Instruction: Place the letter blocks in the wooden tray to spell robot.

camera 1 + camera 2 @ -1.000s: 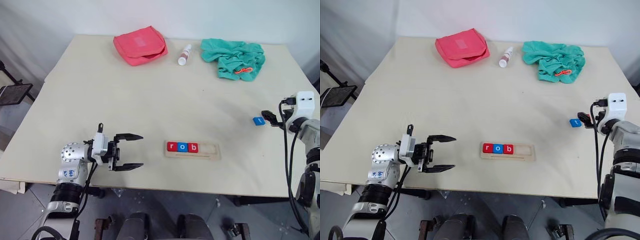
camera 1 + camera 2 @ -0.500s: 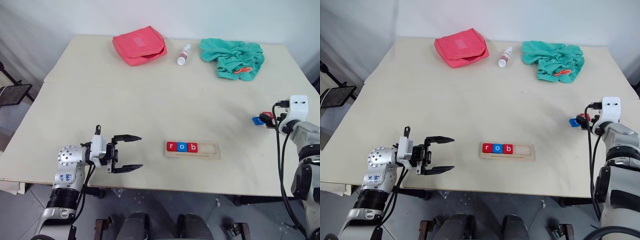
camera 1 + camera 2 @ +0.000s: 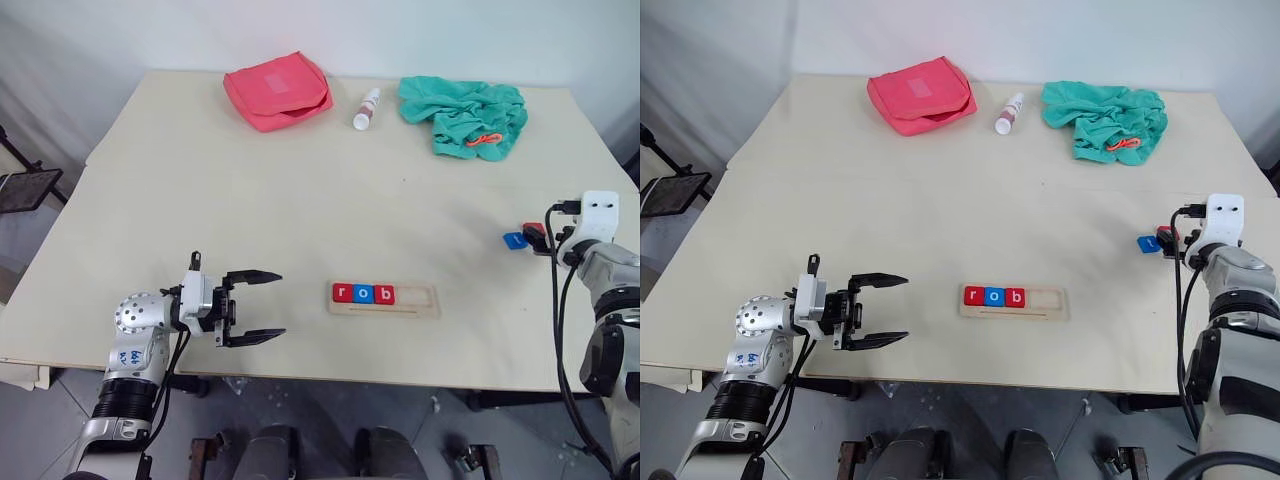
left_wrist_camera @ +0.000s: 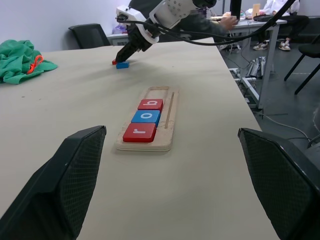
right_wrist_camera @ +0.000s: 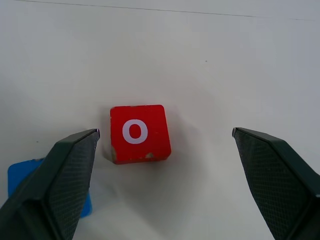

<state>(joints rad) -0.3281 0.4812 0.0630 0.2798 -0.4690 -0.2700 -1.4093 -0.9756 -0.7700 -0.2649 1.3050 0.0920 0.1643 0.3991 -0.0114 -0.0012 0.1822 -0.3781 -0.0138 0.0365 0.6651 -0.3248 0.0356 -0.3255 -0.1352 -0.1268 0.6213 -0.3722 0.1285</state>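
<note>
Right claw (image 5: 162, 150) spread wide, red o block (image 5: 137, 133) lying flat on counter (image 3: 300, 190) straight ahead between its fingers, blue t block (image 3: 515, 240) beside. Left claw (image 3: 262, 307) spread, idle, far from both.

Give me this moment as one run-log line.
wooden tray: r, o, b seated | right gripper: open over red o block | blue block: beside it | left gripper: open, idle

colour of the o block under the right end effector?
Red o block, white letter; clearest in the right wrist view.
</note>
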